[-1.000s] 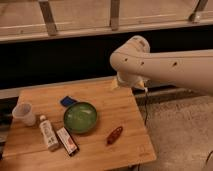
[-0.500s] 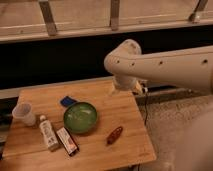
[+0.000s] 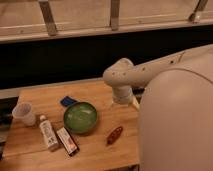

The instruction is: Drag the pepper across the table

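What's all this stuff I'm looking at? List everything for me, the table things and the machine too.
table: one, light wood, lower left of the view
pepper: one, dark red-brown, on the table, right of the bowl
bowl: one, green, middle of the table
cup: one, white, table's left edge
bottle: one, white, front left, below the cup
packet: one, red and dark, beside the bottle
flat item: one, blue, just behind the bowl
arm: one, white, reaching in from the right over the table's far right part
gripper: one, at the end of the arm
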Tool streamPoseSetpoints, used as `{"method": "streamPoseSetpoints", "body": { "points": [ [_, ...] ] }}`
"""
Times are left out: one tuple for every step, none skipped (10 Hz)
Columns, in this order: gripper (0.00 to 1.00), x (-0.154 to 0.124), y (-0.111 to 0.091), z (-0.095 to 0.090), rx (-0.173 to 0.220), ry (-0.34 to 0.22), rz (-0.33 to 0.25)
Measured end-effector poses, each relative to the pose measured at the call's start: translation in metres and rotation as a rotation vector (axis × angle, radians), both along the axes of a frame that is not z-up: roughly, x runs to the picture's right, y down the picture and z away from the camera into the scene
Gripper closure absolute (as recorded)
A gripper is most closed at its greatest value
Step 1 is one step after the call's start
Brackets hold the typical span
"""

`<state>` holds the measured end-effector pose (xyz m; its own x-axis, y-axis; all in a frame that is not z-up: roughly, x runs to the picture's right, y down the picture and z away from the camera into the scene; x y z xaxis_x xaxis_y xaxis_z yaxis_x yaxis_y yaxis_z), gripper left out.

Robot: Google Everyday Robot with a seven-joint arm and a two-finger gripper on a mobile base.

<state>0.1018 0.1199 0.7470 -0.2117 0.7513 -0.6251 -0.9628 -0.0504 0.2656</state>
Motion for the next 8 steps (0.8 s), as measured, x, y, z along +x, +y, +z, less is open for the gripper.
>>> {"method": "streamPoseSetpoints", "body": {
  "points": [
    [0.20, -0.006, 0.016, -0.001, -0.028, -0.003, 0.047],
    [0.20, -0.012, 0.029, -0.006, -0.044, -0.018, 0.096],
    [0.20, -0.013, 0.033, -0.007, -0.046, -0.023, 0.115],
    [0.20, -0.013, 0.033, -0.007, -0.045, -0.025, 0.118],
    [0.20, -0.015, 0.033, -0.007, -0.046, -0.027, 0.115],
    [0.20, -0.015, 0.033, -0.007, -0.045, -0.027, 0.116],
    [0.20, -0.015, 0.032, -0.009, -0.045, -0.030, 0.120],
    [0.20, -0.016, 0.030, -0.014, -0.052, -0.064, 0.137]
  ]
}}
